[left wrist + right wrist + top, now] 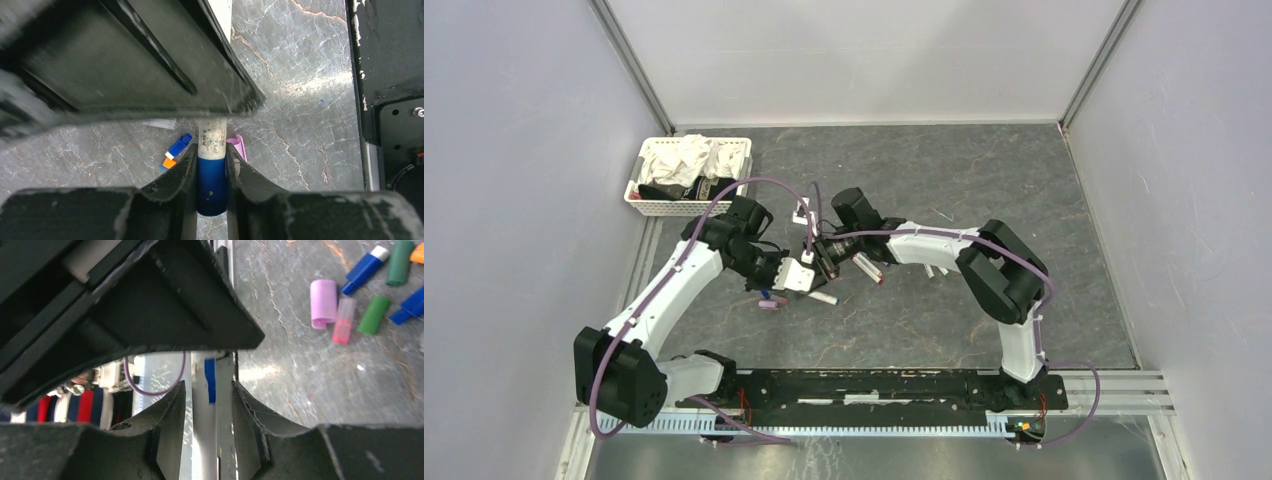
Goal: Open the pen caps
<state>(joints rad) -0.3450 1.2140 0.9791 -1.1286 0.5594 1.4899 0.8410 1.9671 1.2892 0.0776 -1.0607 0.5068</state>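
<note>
No word, number, brand or sign could be read in any of the three views. A blue mark (210, 381) on the white pen (200, 440) in the right wrist view was too blurred to tell as lettering.

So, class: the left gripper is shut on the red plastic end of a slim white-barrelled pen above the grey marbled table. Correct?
No. The left wrist view shows the left gripper shut on the pen's dark blue plastic end, not a red one; the white barrel and grey marbled table are right.
</note>
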